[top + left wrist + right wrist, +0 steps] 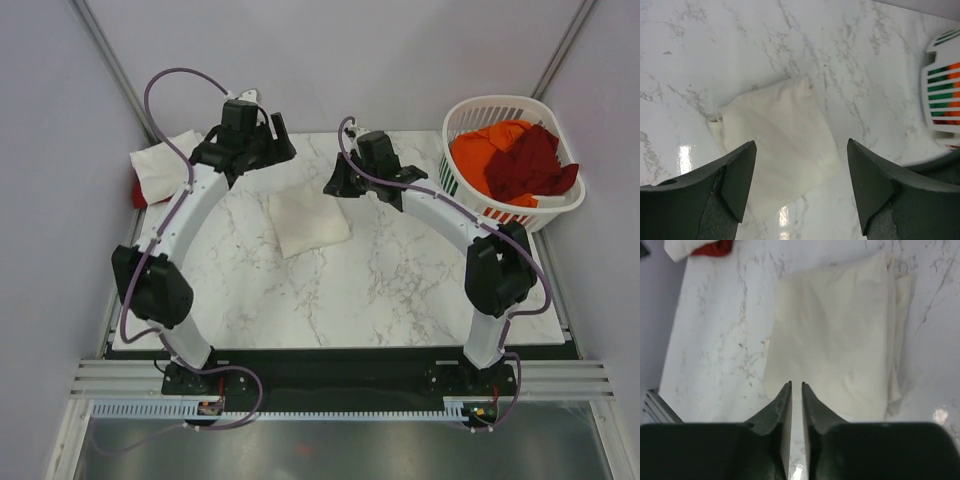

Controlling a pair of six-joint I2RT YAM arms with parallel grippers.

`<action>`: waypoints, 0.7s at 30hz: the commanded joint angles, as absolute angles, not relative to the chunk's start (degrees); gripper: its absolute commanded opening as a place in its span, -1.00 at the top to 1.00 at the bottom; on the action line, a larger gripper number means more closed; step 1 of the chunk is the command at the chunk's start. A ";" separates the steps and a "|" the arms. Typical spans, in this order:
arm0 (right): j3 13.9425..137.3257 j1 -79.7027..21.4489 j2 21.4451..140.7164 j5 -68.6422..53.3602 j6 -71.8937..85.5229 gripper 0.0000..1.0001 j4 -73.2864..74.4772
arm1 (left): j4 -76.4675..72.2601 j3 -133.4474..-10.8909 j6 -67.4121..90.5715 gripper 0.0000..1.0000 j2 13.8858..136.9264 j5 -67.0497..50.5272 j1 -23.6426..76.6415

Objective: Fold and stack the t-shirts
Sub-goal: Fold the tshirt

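In the top view, a folded cream-white t-shirt (308, 222) lies flat near the middle of the marble tabletop (400, 290). The left gripper (283, 148) is above it in the frame and the right gripper (336, 184) is just to its upper right. At the upper left edge of the tabletop, another cream-white t-shirt (165, 162) lies loosely over a red t-shirt (138, 192). At the upper right, a white slatted laundry basket (470, 115) holds an orange t-shirt (480, 150) and a dark maroon t-shirt (530, 165). In the left wrist view, the left gripper (801, 185) has its fingers (737, 175) spread wide and holds nothing. The folded cream-white t-shirt (780, 145) lies on the marble in the middle of the frame, and a piece of the laundry basket (942, 90) shows at the right edge. In the right wrist view, the right gripper (796, 390) has its fingers parted only by a narrow slit, with nothing between them. Its tips sit over the near edge of the folded cream-white t-shirt (840, 335), well clear of the cloth. The red t-shirt (712, 247) shows in the upper left corner.
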State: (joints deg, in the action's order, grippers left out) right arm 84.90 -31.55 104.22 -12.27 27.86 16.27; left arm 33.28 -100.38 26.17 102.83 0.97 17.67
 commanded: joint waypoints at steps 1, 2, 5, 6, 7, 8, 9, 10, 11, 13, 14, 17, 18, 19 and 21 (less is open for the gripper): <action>90.34 -27.87 111.87 -17.38 28.39 0.69 18.28 | 32.43 -93.09 30.05 -0.60 98.88 -1.56 21.43; 91.48 -27.25 113.62 -21.40 28.56 0.79 18.28 | 31.13 -89.33 31.89 -0.58 98.62 -2.28 22.23; 90.54 -25.58 118.47 -24.08 29.35 1.00 16.44 | 27.79 -81.95 34.61 -0.56 98.52 -3.51 25.13; 89.74 -25.23 119.69 -24.08 29.44 1.00 16.00 | 24.90 -80.17 35.32 -0.55 98.87 -4.30 25.66; 88.78 -24.70 120.05 -24.08 29.44 1.00 15.39 | 24.87 -76.76 36.20 -0.54 99.83 -5.18 26.27; 86.25 -24.44 120.49 -24.08 29.70 1.00 14.42 | 24.87 -74.99 36.21 -0.54 100.63 -5.19 26.37; 85.00 -24.26 121.37 -24.26 29.71 1.00 12.41 | 17.74 -73.23 38.65 -0.51 101.33 -8.58 26.45; 83.95 -23.65 121.99 -24.17 29.71 1.00 11.96 | 16.97 -71.65 39.45 -0.48 102.03 -8.70 26.46; 81.67 -23.21 122.60 -24.00 29.79 1.00 10.74 | 16.61 -68.76 40.42 -0.46 103.35 -8.27 26.46; 79.38 -21.46 124.53 -22.60 30.06 1.00 10.11 | 15.73 -63.75 41.30 -0.45 103.80 -4.95 26.37; 77.10 -20.75 124.89 -21.80 30.23 1.00 9.59 | 15.65 -62.07 41.74 -0.45 103.36 -4.23 26.28; 73.92 -18.20 125.94 -20.04 30.93 1.00 8.27 | 14.86 -56.96 42.89 -0.44 100.56 -3.08 25.40; 73.57 -17.85 126.12 -20.13 31.29 1.00 8.09 | 14.85 -56.08 42.63 -0.44 99.68 -2.64 25.31; 73.48 -17.32 126.12 -19.52 31.55 1.00 8.26 | 14.94 -54.25 42.19 -0.45 98.80 -1.42 25.31; 72.86 -17.14 125.43 -18.64 31.99 1.00 8.61 | 15.03 -52.74 41.57 -0.45 96.17 -0.27 25.31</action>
State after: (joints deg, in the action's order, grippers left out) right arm 77.01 -19.86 122.30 -28.93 34.41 1.32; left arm 10.70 -56.82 40.73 98.80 -5.74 25.96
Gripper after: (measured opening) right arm 0.007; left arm 0.721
